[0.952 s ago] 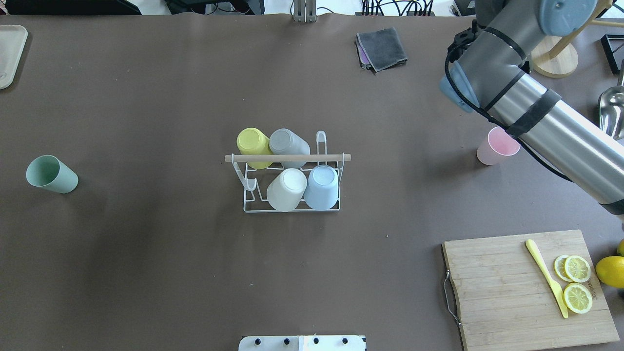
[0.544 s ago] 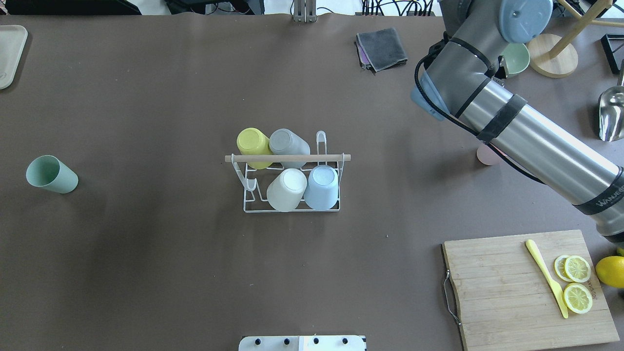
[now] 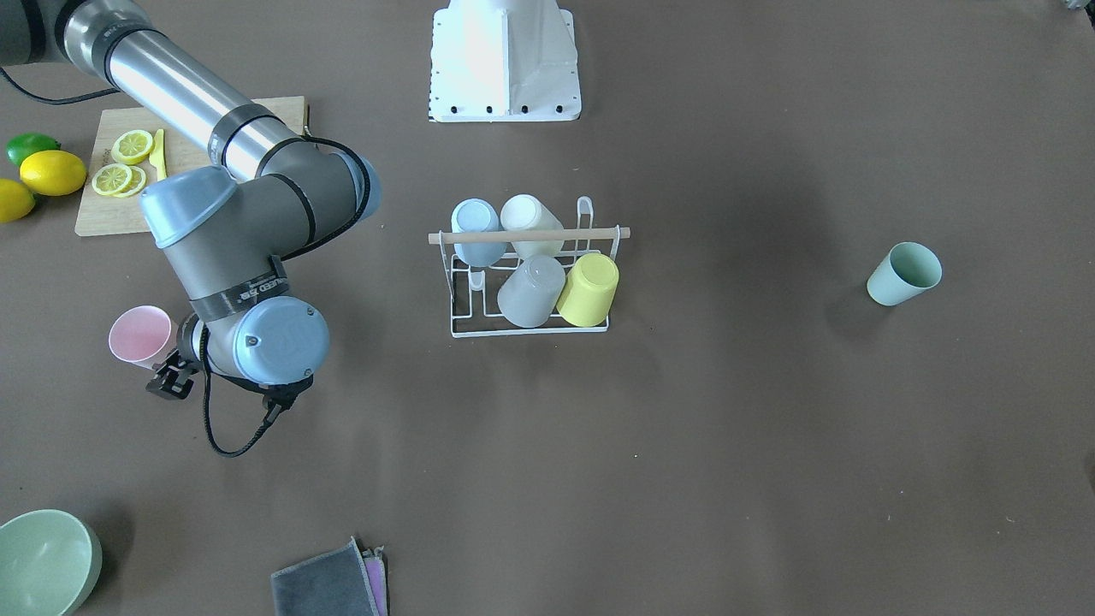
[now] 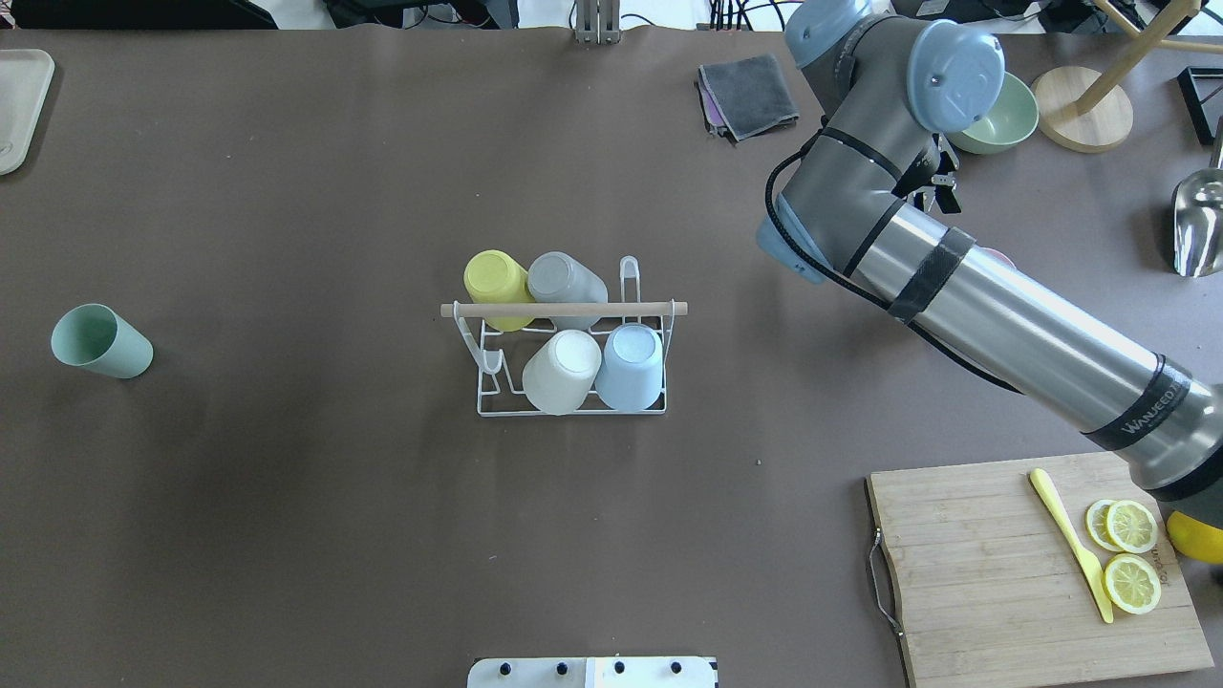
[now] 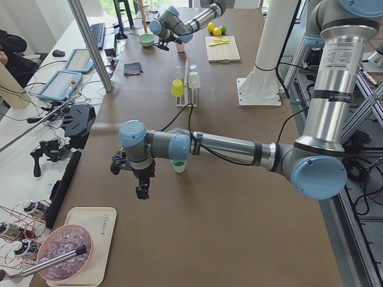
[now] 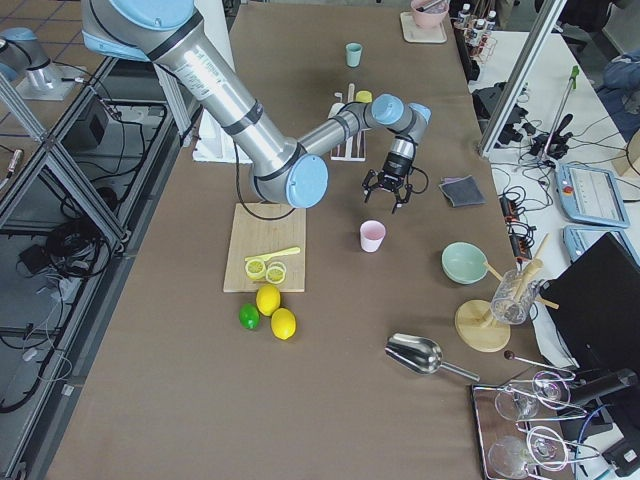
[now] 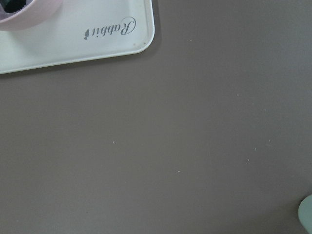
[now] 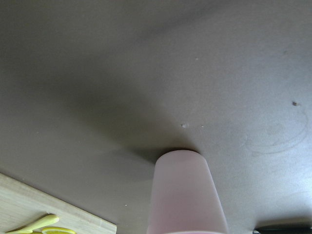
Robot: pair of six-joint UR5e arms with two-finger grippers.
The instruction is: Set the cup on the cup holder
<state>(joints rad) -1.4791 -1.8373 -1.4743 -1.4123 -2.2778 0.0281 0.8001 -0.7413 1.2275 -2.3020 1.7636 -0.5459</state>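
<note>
The cup holder [image 4: 571, 401], a white wire rack with a wooden rod [image 3: 530, 233] across its top, stands mid-table and holds several upturned cups. A pink cup [image 3: 141, 335] stands upright at the robot's right; it also shows in the right wrist view [image 8: 187, 195]. My right arm hides nearly all of it in the overhead view. My right gripper [image 3: 171, 376] hovers just beside the pink cup on the side towards the rack, open and empty. A green cup [image 4: 100, 341] stands far left. My left gripper [image 5: 136, 182] hangs near the green cup [image 5: 179, 166]; I cannot tell whether it is open.
A wooden cutting board [image 4: 984, 573] with lemon slices and a yellow knife lies front right. A green bowl [image 4: 1003, 119], a grey cloth [image 4: 750, 96], a wooden stand [image 4: 1084, 110] and a metal scoop [image 4: 1199, 225] lie at the back right. A white tray [image 7: 97, 34] lies far left.
My right arm has moved slightly left and towards the robot in the overhead view and now covers the pink cup. The cups and the rack have not moved.
</note>
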